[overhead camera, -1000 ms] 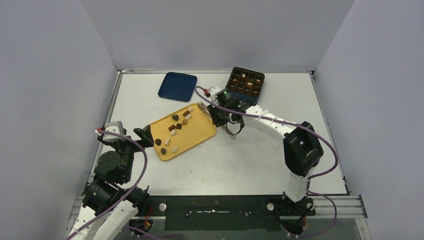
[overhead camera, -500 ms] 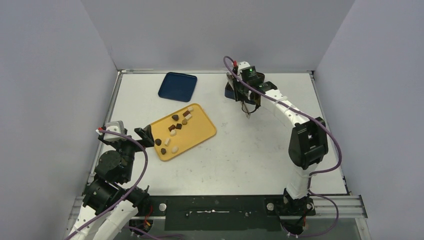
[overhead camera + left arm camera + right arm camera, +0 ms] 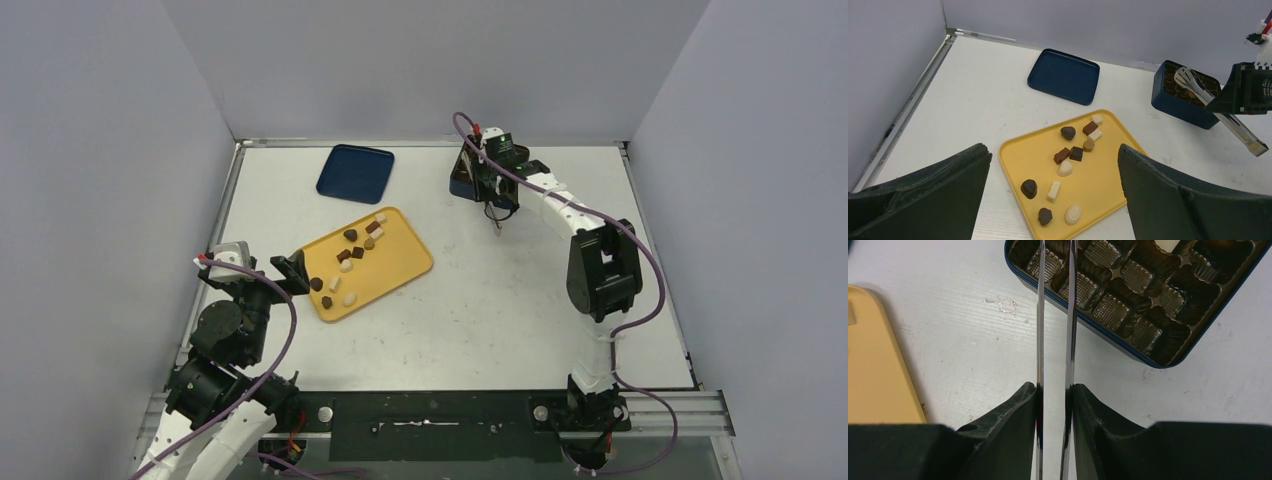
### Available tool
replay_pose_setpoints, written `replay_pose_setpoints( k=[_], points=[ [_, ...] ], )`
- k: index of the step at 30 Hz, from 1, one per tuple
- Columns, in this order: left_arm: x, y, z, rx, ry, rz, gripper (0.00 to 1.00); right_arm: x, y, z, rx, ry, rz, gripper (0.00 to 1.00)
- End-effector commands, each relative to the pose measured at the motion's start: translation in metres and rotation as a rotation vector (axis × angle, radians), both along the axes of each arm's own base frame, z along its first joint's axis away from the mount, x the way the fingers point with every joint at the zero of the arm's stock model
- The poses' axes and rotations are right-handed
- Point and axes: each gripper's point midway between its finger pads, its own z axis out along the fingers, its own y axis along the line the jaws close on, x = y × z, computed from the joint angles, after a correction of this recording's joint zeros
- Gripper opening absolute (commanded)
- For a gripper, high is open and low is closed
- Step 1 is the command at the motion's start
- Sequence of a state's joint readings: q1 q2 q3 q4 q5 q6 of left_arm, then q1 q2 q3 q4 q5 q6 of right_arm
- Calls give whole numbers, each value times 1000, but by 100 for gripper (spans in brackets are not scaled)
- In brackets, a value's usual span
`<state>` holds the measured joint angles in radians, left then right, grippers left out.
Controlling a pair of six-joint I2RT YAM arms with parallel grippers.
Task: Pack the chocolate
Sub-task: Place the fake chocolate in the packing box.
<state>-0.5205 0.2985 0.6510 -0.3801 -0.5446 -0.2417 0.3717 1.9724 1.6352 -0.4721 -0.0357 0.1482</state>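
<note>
Pale grey walls [image 3: 420, 60] close in the white bench [image 3: 480, 320] on three sides. What I am after is the chocolate [image 3: 1076, 153]. I count twelve loose pieces, all lying on the one yellow tray [image 3: 1108, 170], none stacked. Six are dark or mid brown, five are white or cream, and one is caramel. In the left wrist view they run in a loose band from the tray's 1 o'clock corner down to its 7 o'clock edge. The upper eight are bunched, some touching, and the lower four are spread out.

From above, the tray sits at 9 o'clock from the bench's middle. My left claw [image 3: 1054, 150] is at the tray's 9 o'clock side. Its two dark fingers are spread wide with nothing between them, and I cannot tell whether it touches the rim.

A single shallow dark blue lid [image 3: 355, 172] lies flat at 10 to 11 o'clock, apart from the tray. The one dark blue box [image 3: 1180, 105] stands at about 12 to 1 o'clock.

My right claw [image 3: 1054, 390] is by the box, clamped on one pair of metal tongs [image 3: 1040, 315]. The two blades run nearly parallel, a narrow gap between them, out over the box's corner. The tips are cut off in the right wrist view. The left wrist view shows them above the box, but I cannot tell whether they carry a piece.

Most of the ribbed brown cells I can see look empty, but one holds a cream piece. The frame crops the box, so I cannot count them.
</note>
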Motion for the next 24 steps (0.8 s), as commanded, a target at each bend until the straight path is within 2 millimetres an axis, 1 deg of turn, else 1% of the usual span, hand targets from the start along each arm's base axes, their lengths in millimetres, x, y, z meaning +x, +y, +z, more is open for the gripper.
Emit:
replay_pose_setpoints(
  k=[1, 15, 24],
  points=[
    [2, -1, 12, -13, -41, -2, 97, 23, 8, 31, 65, -92, 5, 29],
    [1, 0, 13, -16, -46, 0, 97, 38, 4, 20, 65, -61, -10, 31],
    [1, 0, 12, -14, -43, 0, 97, 39, 8, 15, 77, -42, 8, 33]
  ],
)
